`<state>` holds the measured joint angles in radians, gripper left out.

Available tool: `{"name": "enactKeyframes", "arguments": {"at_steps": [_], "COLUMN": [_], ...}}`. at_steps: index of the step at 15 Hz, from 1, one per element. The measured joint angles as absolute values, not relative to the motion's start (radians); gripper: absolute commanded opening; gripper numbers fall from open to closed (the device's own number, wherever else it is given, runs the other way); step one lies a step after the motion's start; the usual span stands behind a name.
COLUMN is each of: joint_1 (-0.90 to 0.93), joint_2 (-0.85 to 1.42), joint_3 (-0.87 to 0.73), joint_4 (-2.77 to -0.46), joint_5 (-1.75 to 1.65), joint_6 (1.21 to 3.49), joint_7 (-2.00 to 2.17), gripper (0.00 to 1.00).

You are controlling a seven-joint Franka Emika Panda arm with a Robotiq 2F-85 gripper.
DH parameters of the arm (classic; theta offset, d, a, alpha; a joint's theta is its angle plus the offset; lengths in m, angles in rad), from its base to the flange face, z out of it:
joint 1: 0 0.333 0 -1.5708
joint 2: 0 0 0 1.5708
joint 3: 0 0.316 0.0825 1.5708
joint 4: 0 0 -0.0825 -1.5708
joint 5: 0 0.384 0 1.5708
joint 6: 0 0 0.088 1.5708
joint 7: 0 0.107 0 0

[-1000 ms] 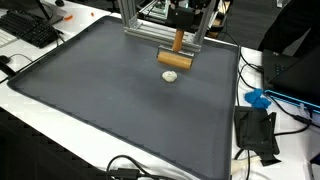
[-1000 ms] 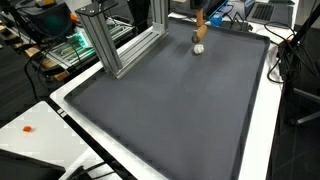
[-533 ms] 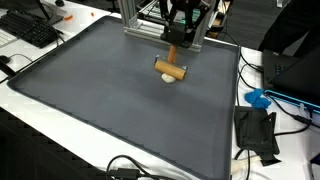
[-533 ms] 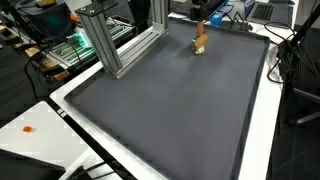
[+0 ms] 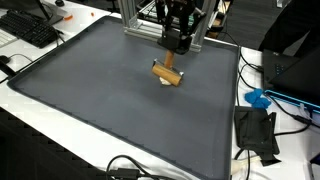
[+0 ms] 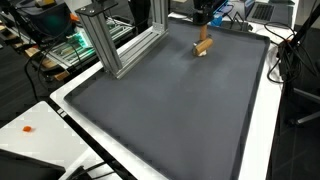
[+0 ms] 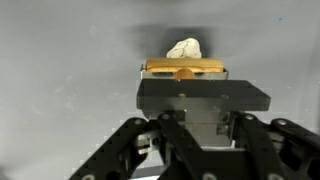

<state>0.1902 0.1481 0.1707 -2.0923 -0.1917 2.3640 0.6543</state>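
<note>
My gripper (image 5: 177,44) is shut on the handle of a wooden mallet-like tool (image 5: 168,72) and holds it upright, with its cross head low over the dark grey mat (image 5: 100,95). A small white lump (image 5: 173,83) lies on the mat right at the head, mostly hidden by it. In an exterior view the gripper (image 6: 203,24) and tool (image 6: 203,46) are at the mat's far end. In the wrist view the jaws (image 7: 190,96) hide the handle. The wooden head (image 7: 183,69) shows beyond them, with the white lump (image 7: 184,48) just past it.
An aluminium frame (image 5: 150,22) stands behind the gripper and also shows in an exterior view (image 6: 110,45). A keyboard (image 5: 30,28) lies off the mat's corner. A blue object (image 5: 258,98), a black device (image 5: 257,132) and cables lie beside the mat.
My gripper has come down with the wooden tool. Its head, first held above and behind the white lump, now sits at the lump and covers most of it.
</note>
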Motion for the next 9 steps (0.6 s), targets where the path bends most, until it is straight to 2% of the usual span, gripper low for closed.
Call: {"name": "enactKeyframes", "arguments": {"at_steps": [9], "joint_1": [0.203], "joint_2": [0.161], "joint_3": [0.158], "joint_4": [-2.059], "joint_5": [-0.165], "joint_6": [2.270], "joint_7": [0.677], "gripper": [0.22]}}
